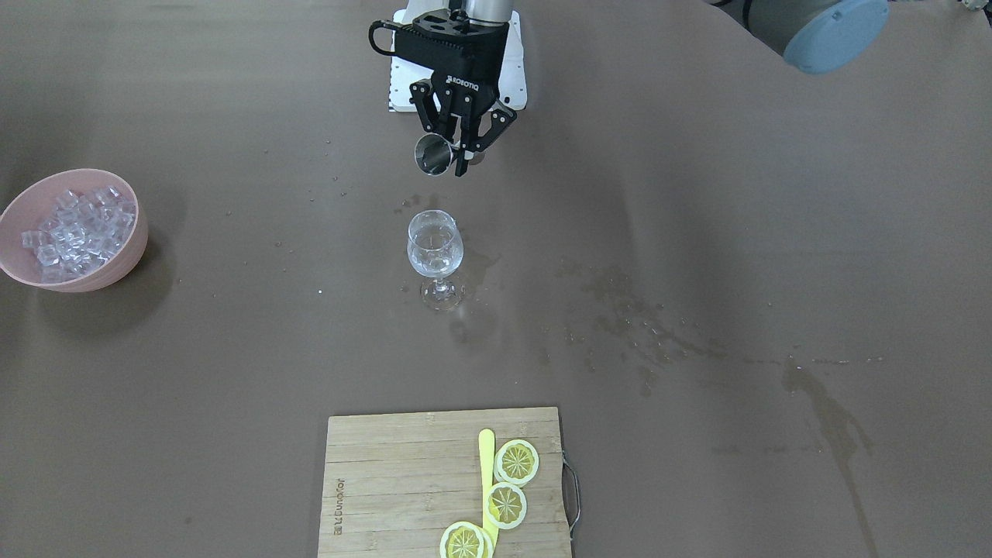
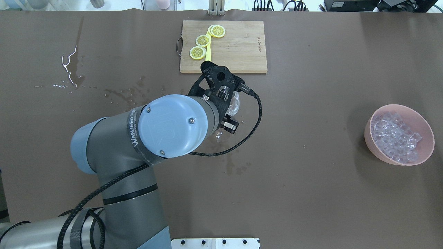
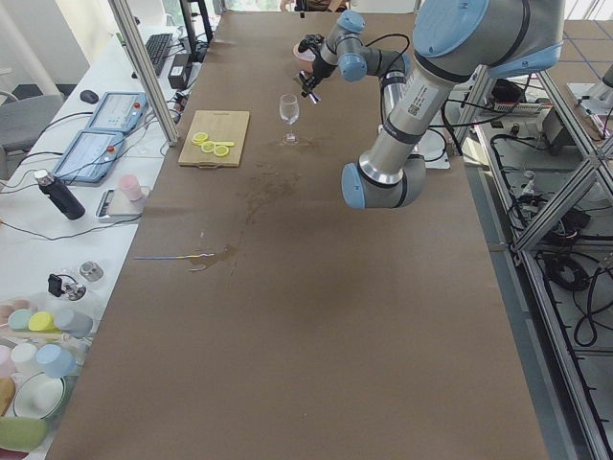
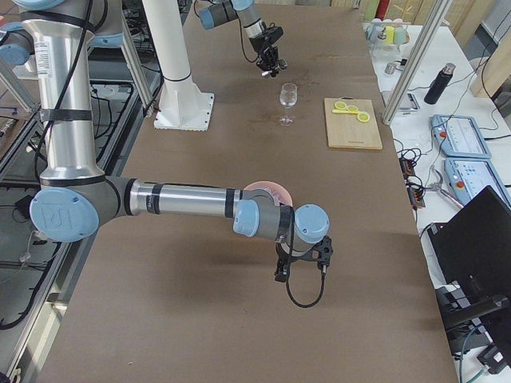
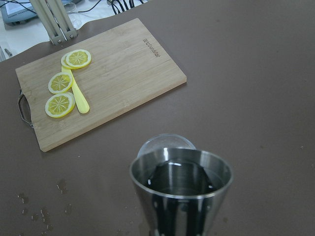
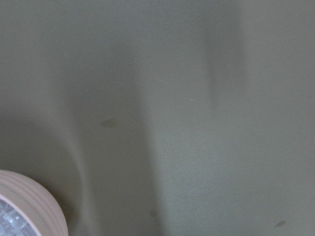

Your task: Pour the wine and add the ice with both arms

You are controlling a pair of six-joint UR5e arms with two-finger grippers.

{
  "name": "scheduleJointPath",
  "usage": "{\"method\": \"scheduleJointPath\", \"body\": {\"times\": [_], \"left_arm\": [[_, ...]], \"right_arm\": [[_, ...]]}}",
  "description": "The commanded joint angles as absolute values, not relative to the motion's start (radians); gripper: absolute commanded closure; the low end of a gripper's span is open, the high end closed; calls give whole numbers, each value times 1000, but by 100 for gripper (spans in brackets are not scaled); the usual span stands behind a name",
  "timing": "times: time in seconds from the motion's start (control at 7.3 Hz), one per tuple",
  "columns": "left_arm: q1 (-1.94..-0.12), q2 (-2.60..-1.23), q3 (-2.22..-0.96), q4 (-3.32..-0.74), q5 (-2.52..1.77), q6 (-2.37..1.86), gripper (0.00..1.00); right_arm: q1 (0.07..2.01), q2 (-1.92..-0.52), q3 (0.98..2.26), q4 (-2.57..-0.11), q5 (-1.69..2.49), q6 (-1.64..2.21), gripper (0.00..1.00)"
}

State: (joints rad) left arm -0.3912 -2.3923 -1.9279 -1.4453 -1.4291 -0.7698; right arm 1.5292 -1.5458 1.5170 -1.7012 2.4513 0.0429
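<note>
A clear wine glass [image 1: 435,249] stands upright mid-table, with what looks like a little clear wine low in its bowl. My left gripper [image 1: 457,151] hangs above and behind it, shut on a steel jigger [image 1: 434,155] that is tipped with its mouth toward the glass. In the left wrist view the jigger [image 5: 181,191] fills the foreground, with the glass rim [image 5: 166,146] just beyond it. The ice [image 1: 77,229] lies in a pink bowl [image 2: 370,138]. My right gripper [image 4: 303,257] hovers beside that bowl [image 4: 267,190]; I cannot tell whether it is open or shut.
A wooden cutting board [image 1: 395,480] holds four lemon slices [image 1: 516,461] and a yellow utensil at the table's operator side. Wet stains [image 1: 620,310] spread over the brown cover on the left arm's side. The left arm's elbow [image 2: 169,126] rises high over the table.
</note>
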Motion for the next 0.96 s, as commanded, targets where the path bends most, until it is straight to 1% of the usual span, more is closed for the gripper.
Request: {"method": "scheduleJointPath", "body": {"times": [0.0, 0.55, 0.82], "left_arm": [[-391, -2411, -1896, -1434, -1447, -755, 100], [-393, -2439, -1881, -1342, -1483, -736, 100], [-428, -2442, -1864, -1339, -1523, -709, 100]], "right_arm": [[1529, -1546, 1516, -1701, 2451, 43, 0], [1529, -1546, 1514, -1701, 2451, 43, 0], [1529, -1546, 1514, -1701, 2451, 43, 0]]}}
